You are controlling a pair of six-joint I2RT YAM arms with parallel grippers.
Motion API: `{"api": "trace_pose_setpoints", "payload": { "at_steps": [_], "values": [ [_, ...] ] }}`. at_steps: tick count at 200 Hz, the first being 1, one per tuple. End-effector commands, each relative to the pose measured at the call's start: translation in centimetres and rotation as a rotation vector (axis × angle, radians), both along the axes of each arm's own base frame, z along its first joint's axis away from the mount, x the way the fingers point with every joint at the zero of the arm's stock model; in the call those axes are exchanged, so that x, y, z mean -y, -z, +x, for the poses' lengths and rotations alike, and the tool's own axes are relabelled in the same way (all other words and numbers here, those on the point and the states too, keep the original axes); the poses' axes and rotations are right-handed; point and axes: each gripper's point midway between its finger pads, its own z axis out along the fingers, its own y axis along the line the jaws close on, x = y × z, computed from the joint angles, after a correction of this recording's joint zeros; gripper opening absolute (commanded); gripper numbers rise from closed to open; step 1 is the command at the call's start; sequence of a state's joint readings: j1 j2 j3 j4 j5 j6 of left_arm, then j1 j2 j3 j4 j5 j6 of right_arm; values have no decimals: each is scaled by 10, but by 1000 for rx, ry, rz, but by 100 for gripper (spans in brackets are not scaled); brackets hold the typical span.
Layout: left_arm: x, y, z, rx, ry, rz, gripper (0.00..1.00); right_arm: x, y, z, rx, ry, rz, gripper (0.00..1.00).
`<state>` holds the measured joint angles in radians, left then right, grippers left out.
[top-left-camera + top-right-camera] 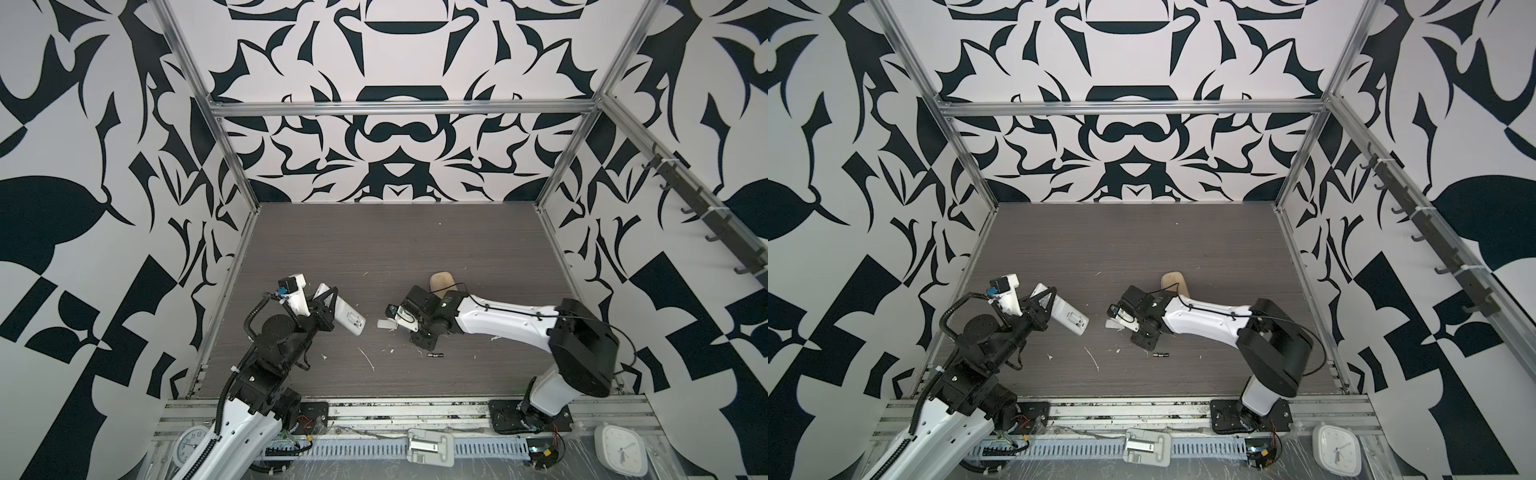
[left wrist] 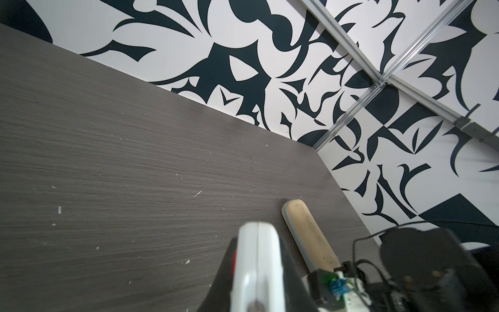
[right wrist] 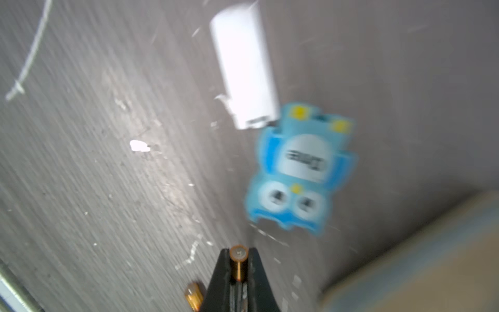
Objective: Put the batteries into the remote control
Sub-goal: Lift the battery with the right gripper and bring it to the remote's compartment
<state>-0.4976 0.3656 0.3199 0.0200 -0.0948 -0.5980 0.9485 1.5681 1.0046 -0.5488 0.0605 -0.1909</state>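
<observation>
My left gripper (image 1: 326, 309) is shut on the white remote control (image 1: 347, 318) and holds it tilted above the table's left side, its open battery bay (image 1: 354, 319) facing up. In the left wrist view the remote control (image 2: 258, 251) sits between the black fingers (image 2: 224, 272). My right gripper (image 3: 239, 255), low over the table's middle, is shut on one battery (image 3: 239, 254), seen end-on between the jaws. A second battery (image 1: 435, 355) lies on the table just in front of the right gripper (image 1: 422, 340); both top views show this battery (image 1: 1160, 355).
A white oblong cover piece (image 3: 243, 70) and a small blue block with eyes (image 3: 299, 173) lie beyond the right gripper. A tan oblong case (image 1: 441, 282) lies behind the right arm. White scraps (image 1: 368, 359) litter the grey table (image 1: 415, 249). Patterned walls enclose three sides.
</observation>
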Motion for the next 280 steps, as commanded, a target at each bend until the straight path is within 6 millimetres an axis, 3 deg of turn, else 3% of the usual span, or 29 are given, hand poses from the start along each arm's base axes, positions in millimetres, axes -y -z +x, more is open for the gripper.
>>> {"api": "trace_pose_setpoints", "payload": {
  "at_steps": [1,30,52,103,124,162,280],
  "values": [
    [5,-23,3,70,27,-106,0,12,-60,31,215,176,92,0],
    [13,-41,4,126,86,-203,0,4,-151,20,316,253,434,0],
    [23,-56,5,166,161,-274,0,1,-205,10,361,250,633,0],
    [55,-87,-3,220,415,-343,0,-42,-257,-18,327,127,876,0],
    [59,-90,-3,219,444,-332,0,-62,-261,-24,314,87,925,0],
    [60,-90,-1,200,442,-330,0,-88,-250,-26,291,40,948,0],
    [59,-95,-5,193,448,-352,0,-118,-215,-29,221,4,948,0]
  ]
}}
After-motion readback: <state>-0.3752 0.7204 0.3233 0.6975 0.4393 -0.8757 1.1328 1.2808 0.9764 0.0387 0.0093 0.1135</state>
